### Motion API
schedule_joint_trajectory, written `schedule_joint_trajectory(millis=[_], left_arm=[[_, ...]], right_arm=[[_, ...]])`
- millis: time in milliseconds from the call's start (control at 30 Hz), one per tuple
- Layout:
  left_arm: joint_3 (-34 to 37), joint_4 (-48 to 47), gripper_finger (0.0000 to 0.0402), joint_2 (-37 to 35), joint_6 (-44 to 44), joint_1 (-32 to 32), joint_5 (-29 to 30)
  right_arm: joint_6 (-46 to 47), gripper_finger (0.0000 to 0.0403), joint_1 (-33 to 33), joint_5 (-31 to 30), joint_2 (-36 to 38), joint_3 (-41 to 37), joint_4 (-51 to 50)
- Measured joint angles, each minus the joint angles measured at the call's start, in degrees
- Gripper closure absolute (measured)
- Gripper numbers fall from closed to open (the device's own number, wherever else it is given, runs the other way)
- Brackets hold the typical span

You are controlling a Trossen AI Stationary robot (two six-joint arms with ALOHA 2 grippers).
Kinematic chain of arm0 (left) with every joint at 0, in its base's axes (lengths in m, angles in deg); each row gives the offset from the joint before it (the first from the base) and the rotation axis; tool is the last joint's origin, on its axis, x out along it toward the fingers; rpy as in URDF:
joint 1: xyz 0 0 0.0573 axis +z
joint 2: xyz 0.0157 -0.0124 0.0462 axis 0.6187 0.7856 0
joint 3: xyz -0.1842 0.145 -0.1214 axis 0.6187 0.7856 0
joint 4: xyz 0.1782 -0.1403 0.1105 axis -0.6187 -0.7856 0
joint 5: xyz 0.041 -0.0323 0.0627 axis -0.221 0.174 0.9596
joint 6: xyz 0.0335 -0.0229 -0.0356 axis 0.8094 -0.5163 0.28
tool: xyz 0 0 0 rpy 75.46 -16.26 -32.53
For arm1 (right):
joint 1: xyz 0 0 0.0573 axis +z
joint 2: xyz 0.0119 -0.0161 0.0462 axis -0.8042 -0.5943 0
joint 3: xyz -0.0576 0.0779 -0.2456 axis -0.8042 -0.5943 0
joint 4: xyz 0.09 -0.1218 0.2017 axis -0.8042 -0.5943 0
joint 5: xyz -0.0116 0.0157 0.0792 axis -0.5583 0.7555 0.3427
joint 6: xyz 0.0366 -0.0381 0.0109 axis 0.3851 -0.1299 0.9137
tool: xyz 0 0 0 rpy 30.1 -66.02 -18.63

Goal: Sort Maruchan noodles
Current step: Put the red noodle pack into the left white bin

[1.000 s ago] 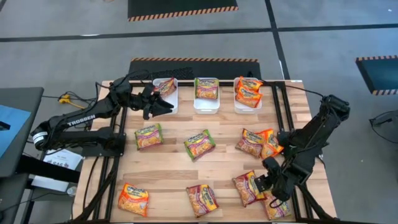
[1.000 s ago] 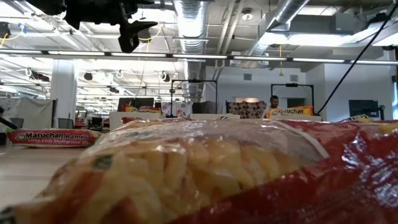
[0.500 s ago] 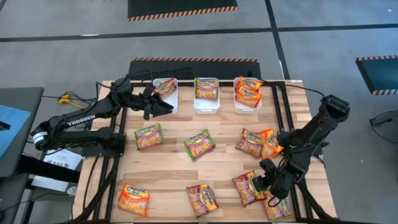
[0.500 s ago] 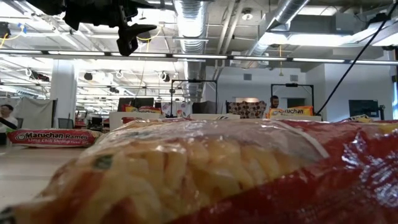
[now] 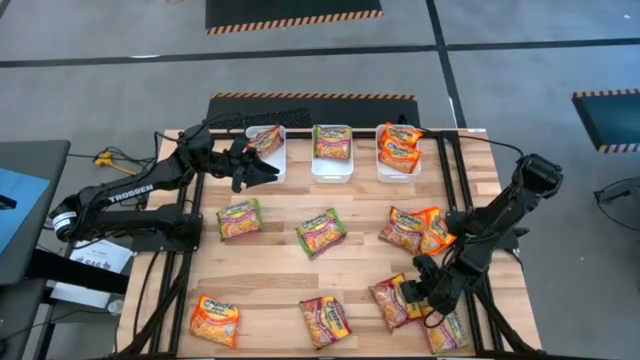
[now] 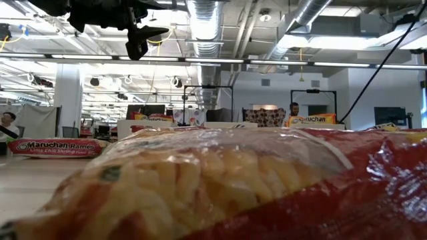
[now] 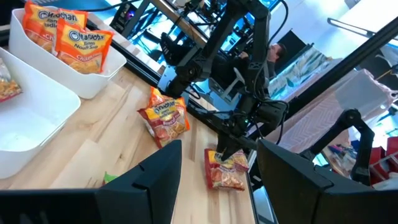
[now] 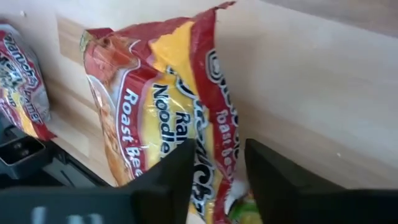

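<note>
The Maruchan noodles lie scattered on the wooden table (image 5: 350,200). My right gripper (image 5: 415,291) is low at the near right, slanting down over a red-edged packet (image 5: 391,301) that lies flat. Its open fingers stand either side of the packet's red side edge (image 8: 214,168). My left gripper (image 5: 272,172) hovers open and level beside the left white bin (image 5: 267,152), holding nothing. Its open fingers frame the table in the left wrist view (image 7: 219,149). My right gripper straddles the red side edge (image 8: 217,140) of the red-edged packet, coming from above at a slant. The fingertips show in the wrist view, but I cannot tell whether they touch it. The packet lies flat on the table.
Three white bins stand along the far edge: left, with a red packet, middle (image 5: 332,152) with a green one, right (image 5: 399,150) with orange ones. Loose packets: green (image 5: 239,218), green (image 5: 320,232), orange (image 5: 214,319), red (image 5: 325,321), a pair (image 5: 418,230), two (image 5: 447,331) by my right gripper.
My right gripper has come down and a little toward the table's left, tipping more steeply, onto the red-edged packet at the near right. My left gripper has kept still.
</note>
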Motion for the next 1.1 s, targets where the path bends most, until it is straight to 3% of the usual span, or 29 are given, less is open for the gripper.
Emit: schedule_joint_trajectory(millis=[267,500,700,1100], left_arm=[[0.0,0.0,0.0205,0.0,0.0,0.0,1.0],[0.0,0.0,0.0205,0.0,0.0,0.0,1.0],[0.0,0.0,0.0205,0.0,0.0,0.0,0.6],[0.0,0.0,0.0205,0.0,8.0,-0.1,-2.5]], right_arm=[[-0.2,0.0389,-3.7,0.0,0.0,0.0,0.2],[-4.5,0.0397,-7.1,0.2,0.0,0.1,4.6],[-14.4,0.0398,-11.5,0.2,0.0,5.5,4.3],[-29.4,0.0398,-20.8,0.2,0.0,16.5,-7.3]])
